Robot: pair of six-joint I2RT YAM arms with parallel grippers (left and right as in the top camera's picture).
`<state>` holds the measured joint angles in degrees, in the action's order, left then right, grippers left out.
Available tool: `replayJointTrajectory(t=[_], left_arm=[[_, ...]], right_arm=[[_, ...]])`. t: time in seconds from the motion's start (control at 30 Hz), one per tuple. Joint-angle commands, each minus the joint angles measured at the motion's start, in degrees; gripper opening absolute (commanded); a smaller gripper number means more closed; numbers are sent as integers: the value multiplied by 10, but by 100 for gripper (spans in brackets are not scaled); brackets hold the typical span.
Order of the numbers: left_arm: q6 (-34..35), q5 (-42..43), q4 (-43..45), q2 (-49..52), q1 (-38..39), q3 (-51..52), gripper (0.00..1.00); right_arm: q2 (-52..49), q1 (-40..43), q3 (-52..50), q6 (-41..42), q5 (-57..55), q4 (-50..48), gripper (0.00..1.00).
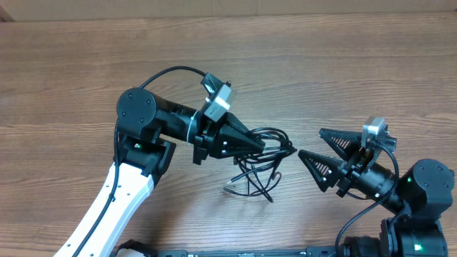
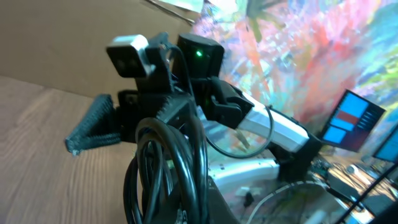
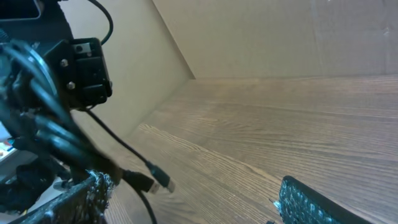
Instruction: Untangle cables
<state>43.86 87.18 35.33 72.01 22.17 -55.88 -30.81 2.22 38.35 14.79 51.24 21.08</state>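
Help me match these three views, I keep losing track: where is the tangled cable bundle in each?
Overhead: the cables are at centre, at the left gripper's tip.
Left wrist: looped close up, lower centre.
Right wrist: at the left edge, with a plug hanging below.
Shared landmark: the open right gripper, facing the bundle.
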Motion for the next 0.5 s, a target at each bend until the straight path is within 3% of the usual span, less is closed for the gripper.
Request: replayJointTrajectory(t=[0.0, 0.47], left_arm=[[-17, -51, 2, -15, 8, -12, 4], [-40, -80, -9, -8, 99, -12, 4]], right_arm=[[2, 1, 3, 2, 14, -2, 85], [2, 1, 3, 1, -17, -4, 86]])
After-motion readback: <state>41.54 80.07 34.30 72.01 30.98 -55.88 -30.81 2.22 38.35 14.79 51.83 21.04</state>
